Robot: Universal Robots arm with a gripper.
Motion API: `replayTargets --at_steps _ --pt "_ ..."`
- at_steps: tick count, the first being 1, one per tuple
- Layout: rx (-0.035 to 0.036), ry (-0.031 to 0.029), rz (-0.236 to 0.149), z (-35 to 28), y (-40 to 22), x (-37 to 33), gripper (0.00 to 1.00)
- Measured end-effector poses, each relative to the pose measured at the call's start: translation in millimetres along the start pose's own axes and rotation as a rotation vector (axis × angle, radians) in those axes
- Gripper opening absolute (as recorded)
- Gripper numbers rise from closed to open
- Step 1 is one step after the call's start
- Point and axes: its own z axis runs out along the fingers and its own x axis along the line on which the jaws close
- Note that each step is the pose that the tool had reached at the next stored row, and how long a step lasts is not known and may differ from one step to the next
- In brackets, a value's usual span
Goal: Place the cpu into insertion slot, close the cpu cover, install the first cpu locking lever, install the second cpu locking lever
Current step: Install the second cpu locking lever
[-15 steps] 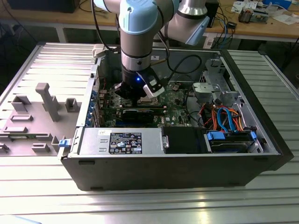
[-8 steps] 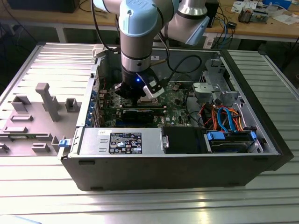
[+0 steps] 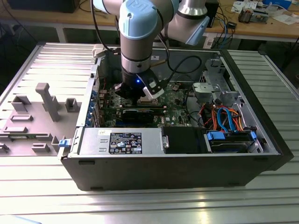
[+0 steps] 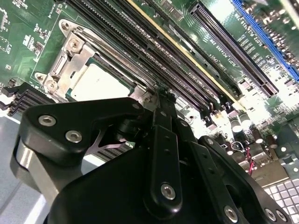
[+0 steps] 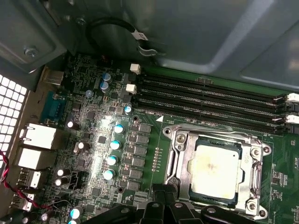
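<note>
Gripper [image 5: 163, 198] beside covered cpu [image 5: 216, 169]

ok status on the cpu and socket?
Gripper low over the board, at the socket edge, holding nothing visible. Chip seated in the socket, metal cover down around it. Nothing in the way.

cpu [image 5: 216, 169] sits in insertion slot [image 5: 175, 161], under cover [image 5: 249, 154].

Bright and even in the exterior view, soft sheen along the ribbed bench [image 3: 42, 196] at six o'clock. Light shadow inside the computer case [image 3: 154, 172]. Hot glare off the cpu [image 5: 216, 169] in both wrist views, washed almost white. Gripper body [image 4: 154, 186] close, dark, slightly soft. Far green circuit board [image 4: 280, 88] blurring toward three o'clock.
</note>
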Motion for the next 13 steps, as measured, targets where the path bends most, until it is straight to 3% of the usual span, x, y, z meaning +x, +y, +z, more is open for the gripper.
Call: replayTargets --at_steps 9,13 --pt "-0.0293 -0.0058 0.000 2.2 -2.9 0.5 0.11" --pt "-0.0297 -0.0062 0.000 1.4 -5.0 1.0 0.11"
